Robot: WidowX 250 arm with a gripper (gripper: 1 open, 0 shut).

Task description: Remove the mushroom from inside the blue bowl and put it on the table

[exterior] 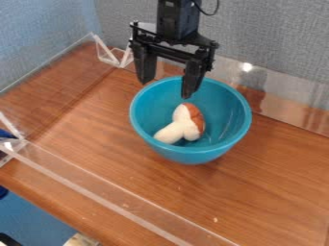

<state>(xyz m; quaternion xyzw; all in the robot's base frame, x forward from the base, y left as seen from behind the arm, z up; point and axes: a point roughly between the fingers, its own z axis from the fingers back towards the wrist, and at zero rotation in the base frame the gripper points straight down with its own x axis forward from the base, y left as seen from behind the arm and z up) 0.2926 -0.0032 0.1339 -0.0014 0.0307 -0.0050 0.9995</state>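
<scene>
The toy mushroom [182, 126] lies inside the blue bowl [221, 152] on the wood-grain table [77, 168]. Above the bowl, the gripper [171, 94] hangs with jaws spread and nothing held; the pick seems next, calling for lowering onto the mushroom.

A single black robot arm enters at 12 o'clock in the camera view, its upper part cut off by the frame edge. The arm descends nearly vertically to a wide, dark gripper [168, 80]. The gripper body spans crosswise, its ends directed toward 9 and 3 o'clock. Two broad fingers extend downward toward 6 o'clock, one on each side of the body. The fingers are spread apart, with an open gap between them; nothing is clamped.
</scene>
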